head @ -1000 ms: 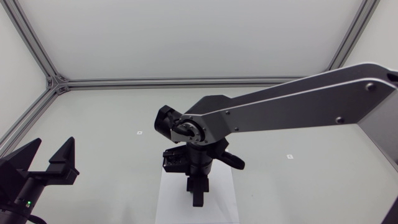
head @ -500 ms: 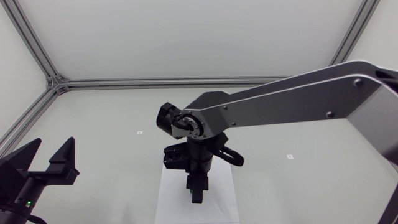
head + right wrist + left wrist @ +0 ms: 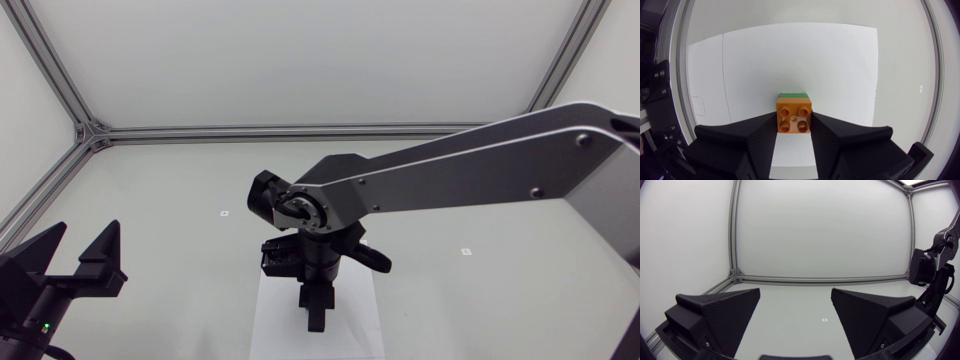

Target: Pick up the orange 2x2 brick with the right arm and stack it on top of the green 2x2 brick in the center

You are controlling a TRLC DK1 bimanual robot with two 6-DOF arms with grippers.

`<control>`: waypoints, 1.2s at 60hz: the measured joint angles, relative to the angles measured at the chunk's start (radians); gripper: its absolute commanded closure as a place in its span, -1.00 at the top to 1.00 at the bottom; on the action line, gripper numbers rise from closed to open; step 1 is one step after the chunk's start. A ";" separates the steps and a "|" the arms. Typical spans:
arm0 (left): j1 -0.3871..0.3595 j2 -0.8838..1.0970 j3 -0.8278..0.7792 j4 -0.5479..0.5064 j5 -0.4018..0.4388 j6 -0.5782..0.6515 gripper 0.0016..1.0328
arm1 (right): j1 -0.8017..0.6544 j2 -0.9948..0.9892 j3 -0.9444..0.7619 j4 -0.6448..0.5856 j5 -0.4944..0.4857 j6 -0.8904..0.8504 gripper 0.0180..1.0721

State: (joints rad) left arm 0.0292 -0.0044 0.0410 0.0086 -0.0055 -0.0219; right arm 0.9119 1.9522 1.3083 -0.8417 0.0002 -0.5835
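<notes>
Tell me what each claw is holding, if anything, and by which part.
Right claw grips the orange brick by its two opposite sides; left claw is open, holding nothing.

The right arm [image 3: 470,165] spans the surface [image 3: 180,200] from its right edge to the middle, barring any pass from above there. Its wrist and right gripper [image 3: 316,318] stand over the white sheet [image 3: 800,60]. The orange 2x2 brick [image 3: 794,115] is walled in on two sides by that gripper's fingers [image 3: 755,135], with the green 2x2 brick [image 3: 793,95] under it. Ahead of the bricks the sheet lies bare. The left gripper [image 3: 85,240] sits at the near left, fingers wide apart, with bare surface between it and the right arm. An aluminium frame [image 3: 300,130] bounds the far and left edges.
</notes>
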 measured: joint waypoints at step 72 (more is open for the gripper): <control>0.000 0.000 0.000 0.000 0.000 0.000 0.92 | -0.004 0.012 0.010 -0.018 -0.014 -0.049 -0.53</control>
State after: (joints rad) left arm 0.0292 -0.0044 0.0410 0.0090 -0.0055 -0.0219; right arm 0.9081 1.9644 1.3178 -0.8597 -0.0143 -0.6327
